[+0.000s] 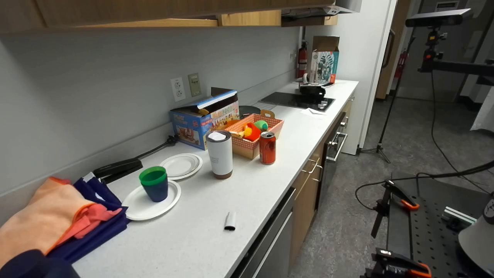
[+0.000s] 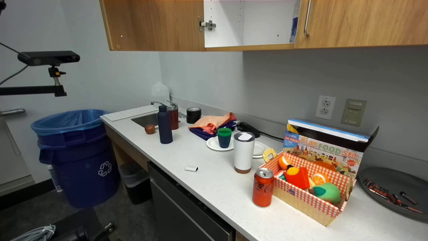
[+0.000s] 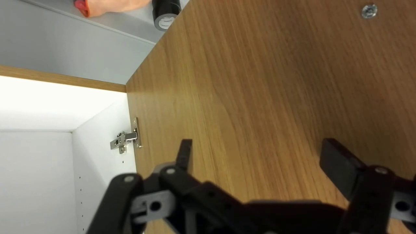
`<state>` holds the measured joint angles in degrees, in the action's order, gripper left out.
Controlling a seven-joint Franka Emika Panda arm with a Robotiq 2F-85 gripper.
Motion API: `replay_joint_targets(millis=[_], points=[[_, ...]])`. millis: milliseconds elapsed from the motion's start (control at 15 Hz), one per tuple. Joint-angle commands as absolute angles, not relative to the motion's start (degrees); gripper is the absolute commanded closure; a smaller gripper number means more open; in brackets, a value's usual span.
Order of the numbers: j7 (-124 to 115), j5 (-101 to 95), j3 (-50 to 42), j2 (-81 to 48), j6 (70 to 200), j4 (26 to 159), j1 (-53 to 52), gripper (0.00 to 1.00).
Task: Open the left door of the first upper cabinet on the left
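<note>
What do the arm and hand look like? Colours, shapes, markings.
Hand: black, blocky fingers, grey metal plates with dark round holes, pale round screw heads. No readable markings. Arm: only a pale, rounded part, probably the base, shows at an exterior view's edge.

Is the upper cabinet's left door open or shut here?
Open: the door stands swung out on its hinge, exposing the white cabinet interior in an exterior view and the wrist view.

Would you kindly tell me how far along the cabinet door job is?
Done, it seems: the left door stands wide open on its hinge, showing the white inside of the cabinet. In hand: nothing; the jaws are spread, facing the door's inner side. Left: probably just backing away.
</note>
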<state>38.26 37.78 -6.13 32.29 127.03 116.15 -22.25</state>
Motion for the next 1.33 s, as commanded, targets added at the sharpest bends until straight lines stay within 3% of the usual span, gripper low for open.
replay_joint_targets(millis=[0, 600, 1267], points=[[38.74, 37.29, -4.57, 30.81, 128.74, 114.78, -19.34, 0.00], [32.54, 23.38, -3.64, 33.69, 130.83, 116.50, -12.62, 0.00], [24.57, 16.40, -3.80, 39.31, 130.76, 119.53, -12.01, 0.00]])
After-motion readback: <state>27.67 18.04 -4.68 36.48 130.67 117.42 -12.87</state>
